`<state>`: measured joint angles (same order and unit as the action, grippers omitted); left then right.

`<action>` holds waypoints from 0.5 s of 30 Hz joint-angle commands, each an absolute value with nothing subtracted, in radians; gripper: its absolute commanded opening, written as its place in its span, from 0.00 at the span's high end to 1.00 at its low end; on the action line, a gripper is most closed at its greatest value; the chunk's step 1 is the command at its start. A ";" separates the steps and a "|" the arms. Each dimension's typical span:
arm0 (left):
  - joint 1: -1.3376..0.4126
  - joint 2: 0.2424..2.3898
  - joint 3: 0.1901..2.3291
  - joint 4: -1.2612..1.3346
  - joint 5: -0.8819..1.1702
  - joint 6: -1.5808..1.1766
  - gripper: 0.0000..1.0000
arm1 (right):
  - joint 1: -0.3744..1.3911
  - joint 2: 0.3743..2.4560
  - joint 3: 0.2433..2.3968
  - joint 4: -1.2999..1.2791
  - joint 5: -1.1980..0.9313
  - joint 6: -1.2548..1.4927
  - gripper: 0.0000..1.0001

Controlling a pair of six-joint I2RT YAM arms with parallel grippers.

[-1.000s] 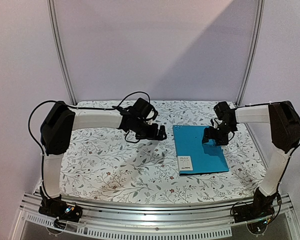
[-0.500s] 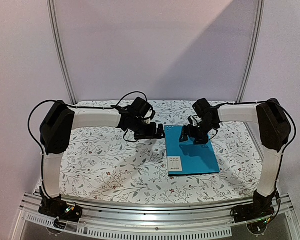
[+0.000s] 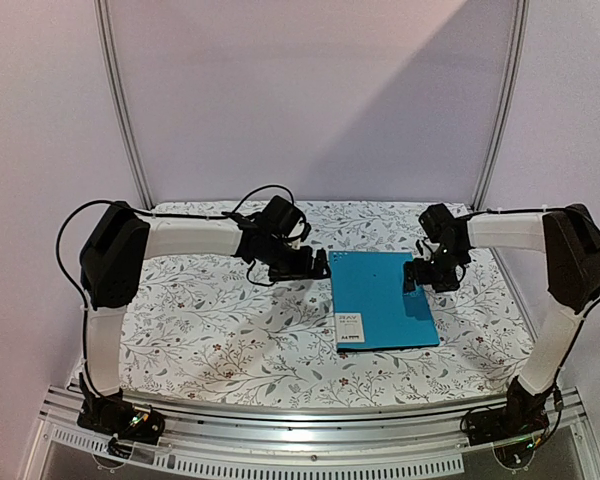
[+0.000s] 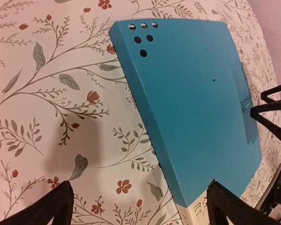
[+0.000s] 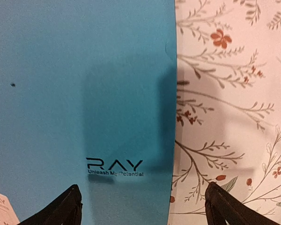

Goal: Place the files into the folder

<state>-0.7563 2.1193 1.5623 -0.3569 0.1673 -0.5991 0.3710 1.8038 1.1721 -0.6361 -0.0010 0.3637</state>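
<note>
Top view: compared with half a second ago, the right gripper [image 3: 430,280] has pulled back from over the folder's far-left part and now sits above its far-right edge. The folder [image 3: 385,300] lies where it did then, just right of the desk's [image 3: 210,320] centre; a second ago it lay nearer the right edge. The left gripper [image 3: 318,266] has hardly shifted and hangs just beside the folder's far-left corner. From up here I cannot judge either finger gap.

Left wrist view: my left gripper [image 4: 139,199] has its fingers spread wide with nothing between them, only floral cloth and the folder's [image 4: 192,108] edge below. The folder is shut, teal side up, lying flat. A cluster of small punched holes [image 4: 143,38] marks one corner, and a strip of white label [image 4: 196,213] shows at the bottom.

Right wrist view: the right gripper [image 5: 143,206] is likewise spread wide and grips nothing. The folder's [image 5: 84,84] right edge runs between the fingers. A dark "RAY" logo [image 5: 114,165] is printed on the teal cover, with a tiny dark speck further left.
</note>
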 commanded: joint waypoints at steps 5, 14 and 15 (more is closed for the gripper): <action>-0.752 2.134 1.574 -0.389 0.140 -0.578 0.00 | 0.377 1.798 1.071 -0.584 -0.137 0.355 0.09; -0.743 2.127 1.588 -0.406 0.128 -0.568 0.01 | 0.443 1.837 1.092 -0.523 -0.269 0.422 0.11; -0.742 2.125 1.588 -0.406 0.127 -0.568 0.01 | 0.460 1.847 1.109 -0.525 -0.276 0.427 0.11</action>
